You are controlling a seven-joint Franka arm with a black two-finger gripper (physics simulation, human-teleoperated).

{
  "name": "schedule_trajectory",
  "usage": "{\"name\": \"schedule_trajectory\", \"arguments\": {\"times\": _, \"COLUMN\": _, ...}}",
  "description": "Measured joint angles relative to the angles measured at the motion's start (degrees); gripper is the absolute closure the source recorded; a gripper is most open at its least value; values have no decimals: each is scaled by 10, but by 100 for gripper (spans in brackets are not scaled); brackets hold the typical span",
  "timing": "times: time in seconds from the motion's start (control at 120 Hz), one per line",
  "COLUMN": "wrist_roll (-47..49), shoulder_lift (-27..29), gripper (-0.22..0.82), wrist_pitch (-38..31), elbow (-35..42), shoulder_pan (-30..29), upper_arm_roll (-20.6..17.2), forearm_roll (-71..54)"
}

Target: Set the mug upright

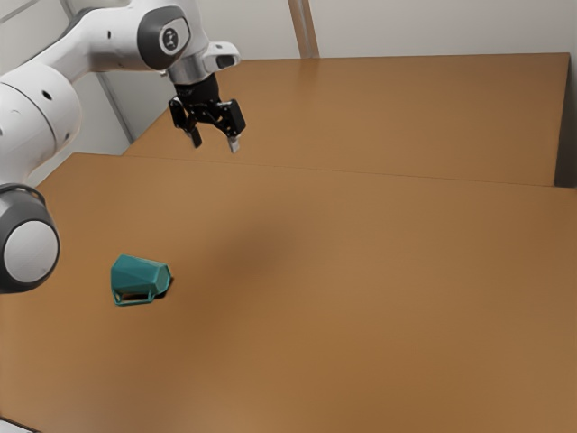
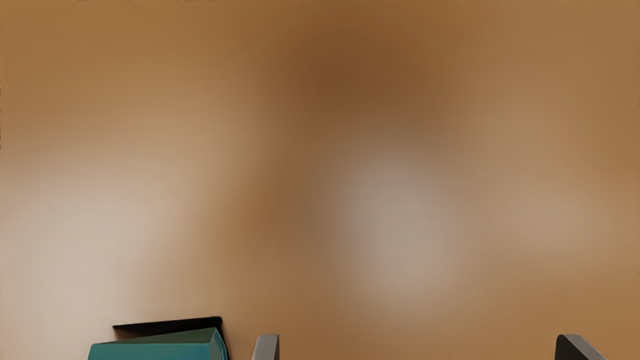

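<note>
No lettering, brand or number can be read; on the arm (image 1: 113,38), in the exterior view's upper left, a small round emblem (image 1: 170,39) is borne, its design too small to be made out.

Ext. cam far, wrist close; both face tbl (image 1: 361,316).

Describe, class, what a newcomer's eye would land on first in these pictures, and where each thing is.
Probably the teal mug first, lying on its side on the broad brown table, toward the exterior view's left. Next, the big white arm coming in from that view's upper left, ending in a black gripper that hangs open, away from the mug.
</note>
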State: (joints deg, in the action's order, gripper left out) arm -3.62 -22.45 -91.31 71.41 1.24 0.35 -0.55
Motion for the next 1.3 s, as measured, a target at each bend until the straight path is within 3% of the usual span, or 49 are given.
{"name": "schedule_trajectory", "arguments": {"times": 0.183, "wrist_roll": 0, "shoulder_lift": 3, "gripper": 0, "wrist_pitch": -3, "elbow": 9, "shoulder_pan": -1, "upper_arm_roll": 1, "forearm_roll": -1}}
{"name": "schedule_trajectory", "arguments": {"times": 0.333, "wrist_roll": 11, "shoulder_lift": 58, "gripper": 0, "wrist_pitch": -4, "elbow": 104, "shoulder_pan": -1, "upper_arm_roll": 12, "forearm_roll": 1}}
{"name": "schedule_trajectory", "arguments": {"times": 0.45, "wrist_roll": 9, "shoulder_lift": 128, "gripper": 0, "wrist_pitch": -4, "elbow": 204, "shoulder_pan": 2, "upper_arm_roll": 115, "forearm_roll": 60}}
{"name": "schedule_trajectory", "arguments": {"times": 0.608, "wrist_roll": -33, "shoulder_lift": 143, "gripper": 0, "wrist_pitch": 22, "elbow": 246, "shoulder_pan": -5, "upper_arm_roll": 265, "forearm_roll": 158}}
{"name": "schedule_trajectory", "arguments": {"times": 0.675, "wrist_roll": -57, "shoulder_lift": 141, "gripper": 0, "wrist_pitch": 33, "elbow": 267, "shoulder_pan": -7, "upper_arm_roll": 309, "forearm_roll": 196}}
{"name": "schedule_trajectory", "arguments": {"times": 0.792, "wrist_roll": -103, "shoulder_lift": 136, "gripper": 0, "wrist_pitch": 48, "elbow": 297, "shoulder_pan": -15, "upper_arm_roll": 351, "forearm_roll": 247}}
{"name": "schedule_trajectory", "arguments": {"times": 1.025, "wrist_roll": -204, "shoulder_lift": 93, "gripper": 0, "wrist_pitch": 63, "elbow": 319, "shoulder_pan": -38, "upper_arm_roll": 379, "forearm_roll": 308}}
{"name": "schedule_trajectory", "arguments": {"times": 1.3, "wrist_roll": -327, "shoulder_lift": 34, "gripper": 0, "wrist_pitch": 31, "elbow": 314, "shoulder_pan": -52, "upper_arm_roll": 382, "forearm_roll": 342}}
